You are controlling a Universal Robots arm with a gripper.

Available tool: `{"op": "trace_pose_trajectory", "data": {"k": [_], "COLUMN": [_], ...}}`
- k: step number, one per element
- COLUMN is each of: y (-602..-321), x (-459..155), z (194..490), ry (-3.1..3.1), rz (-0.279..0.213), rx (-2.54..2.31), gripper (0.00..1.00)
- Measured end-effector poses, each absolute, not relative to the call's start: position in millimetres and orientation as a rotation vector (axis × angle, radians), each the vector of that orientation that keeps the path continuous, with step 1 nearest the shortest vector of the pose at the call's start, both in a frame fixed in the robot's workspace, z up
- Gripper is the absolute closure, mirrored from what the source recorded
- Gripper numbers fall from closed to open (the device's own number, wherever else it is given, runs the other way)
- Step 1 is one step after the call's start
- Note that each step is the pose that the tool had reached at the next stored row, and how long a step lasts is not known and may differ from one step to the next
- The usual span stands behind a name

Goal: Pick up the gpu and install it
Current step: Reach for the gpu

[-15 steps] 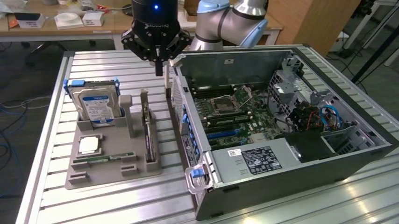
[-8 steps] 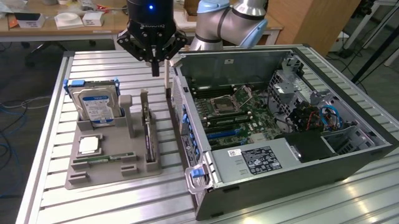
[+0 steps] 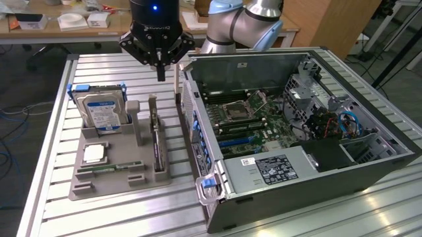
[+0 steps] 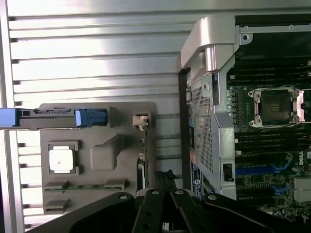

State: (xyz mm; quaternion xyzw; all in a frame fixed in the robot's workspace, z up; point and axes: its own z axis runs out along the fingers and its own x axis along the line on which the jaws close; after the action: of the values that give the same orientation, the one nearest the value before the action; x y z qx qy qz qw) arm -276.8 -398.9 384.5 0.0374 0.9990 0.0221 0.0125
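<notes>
Grey tray (image 3: pixel 99 190), gpu (image 3: pixel 157 143) upright inside

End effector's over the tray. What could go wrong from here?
1. The end effector hangs shut above the gpu; descending like that, it would likely strike the card's top edge.
2. The gpu stands on edge between a tray post and the case wall; a skewed lift may snag either.

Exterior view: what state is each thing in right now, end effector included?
end effector: shut, empty, up clear of the gpu.
gpu: standing on edge in the grey holder, ungripped.
hard drive: upright in the holder.
computer case: side open, motherboard exposed.
</notes>
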Motion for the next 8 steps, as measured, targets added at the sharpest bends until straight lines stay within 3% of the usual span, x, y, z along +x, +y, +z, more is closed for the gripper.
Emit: {"op": "trace_pose_trajectory", "data": {"k": [8], "y": [-398.9], "x": [-280.7], "z": [384.3], "ry": [3.114], "rz": [0.069], "rx": [0.116], "gripper": [0.89]}}
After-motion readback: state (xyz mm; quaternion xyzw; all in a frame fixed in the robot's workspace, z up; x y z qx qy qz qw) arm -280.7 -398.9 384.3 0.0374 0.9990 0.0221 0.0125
